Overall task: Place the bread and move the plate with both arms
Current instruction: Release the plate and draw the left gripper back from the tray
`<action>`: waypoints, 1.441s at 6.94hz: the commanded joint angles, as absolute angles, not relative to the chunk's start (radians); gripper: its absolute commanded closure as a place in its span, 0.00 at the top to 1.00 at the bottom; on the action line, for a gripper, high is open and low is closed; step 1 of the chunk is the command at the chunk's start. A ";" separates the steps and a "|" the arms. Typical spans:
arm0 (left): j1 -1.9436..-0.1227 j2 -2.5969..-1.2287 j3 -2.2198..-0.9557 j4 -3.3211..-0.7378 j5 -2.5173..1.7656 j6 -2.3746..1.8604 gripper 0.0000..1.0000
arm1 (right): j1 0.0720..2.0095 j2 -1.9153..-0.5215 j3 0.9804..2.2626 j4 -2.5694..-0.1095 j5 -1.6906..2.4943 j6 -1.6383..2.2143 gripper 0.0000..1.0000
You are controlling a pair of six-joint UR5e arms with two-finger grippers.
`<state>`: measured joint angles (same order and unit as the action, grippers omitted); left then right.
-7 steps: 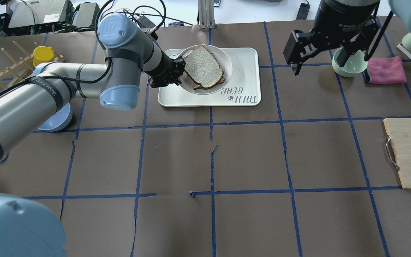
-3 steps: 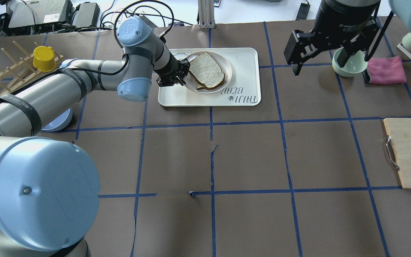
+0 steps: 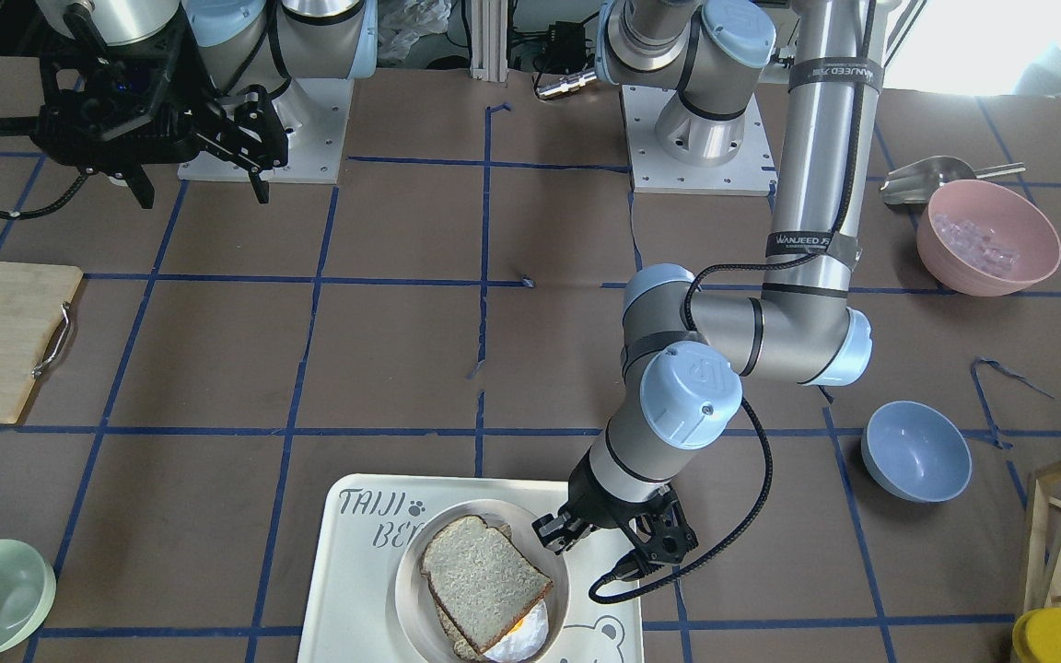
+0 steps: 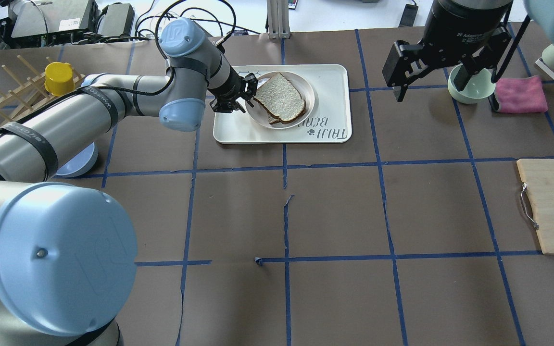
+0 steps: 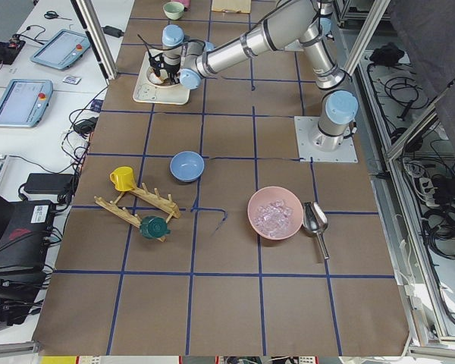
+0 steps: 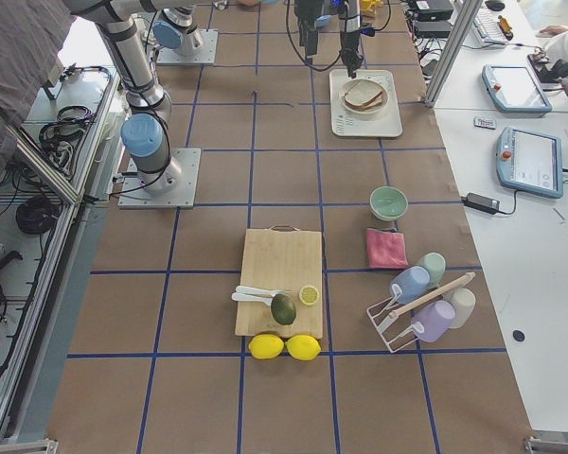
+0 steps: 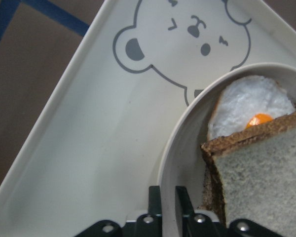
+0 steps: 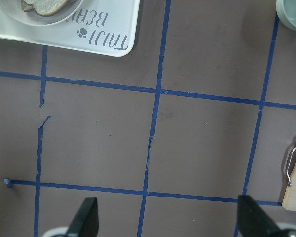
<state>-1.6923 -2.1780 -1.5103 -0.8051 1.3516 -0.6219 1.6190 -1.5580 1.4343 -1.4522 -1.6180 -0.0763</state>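
Observation:
The bread [image 4: 281, 97] lies on top of a second slice and a fried egg [image 7: 246, 106] in the round cream plate [image 4: 258, 113]. The plate sits over the white tray [image 4: 325, 81]. My left gripper [image 4: 245, 98] is opening at the plate's left rim; the left wrist view shows both fingers [image 7: 154, 200] apart at the rim [image 7: 187, 128] beside the bread [image 7: 266, 182]. The plate rests on the tray. My right gripper [image 4: 444, 93] hangs open and empty, high above the table to the right of the tray.
A pale green bowl [image 4: 472, 86] and a pink cloth [image 4: 522, 93] lie at the back right. A wooden cutting board [image 4: 553, 206] is at the right edge. A blue bowl [image 4: 77, 161] and a rack with a yellow cup [image 4: 58, 77] stand at the left.
The left arm has swung its elbow and wrist while staying at the plate's rim. The plate with the bread now looks smaller and a little farther right. The right arm has not moved.

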 commanded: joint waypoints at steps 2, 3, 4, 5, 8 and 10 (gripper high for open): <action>-1.706 -1.912 -1.515 -1.238 1.417 -0.554 1.00 | 1.615 -1.557 1.434 -1.469 -1.620 -0.077 1.00; -1.706 -1.813 -1.523 -1.390 1.449 -0.466 1.00 | 1.615 -1.555 1.436 -1.474 -1.618 -0.077 1.00; -1.704 -1.721 -1.520 -1.537 1.472 -0.377 1.00 | 1.614 -1.554 1.436 -1.489 -1.620 -0.078 1.00; -1.703 -1.647 -1.523 -1.636 1.526 -0.250 1.00 | 1.614 -1.555 1.437 -1.489 -1.618 -0.078 1.00; -1.691 -1.517 -1.523 -1.706 1.565 0.007 1.00 | 1.614 -1.551 1.437 -1.537 -1.606 -0.078 0.99; -1.686 -1.506 -1.523 -1.689 1.563 0.032 1.00 | 1.614 -1.552 1.448 -1.540 -1.601 -0.074 0.94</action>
<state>-1.6889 -1.5185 -1.5240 -1.6995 1.5639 0.0175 1.6141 -1.5524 1.4412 -1.5342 -1.6039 -0.0759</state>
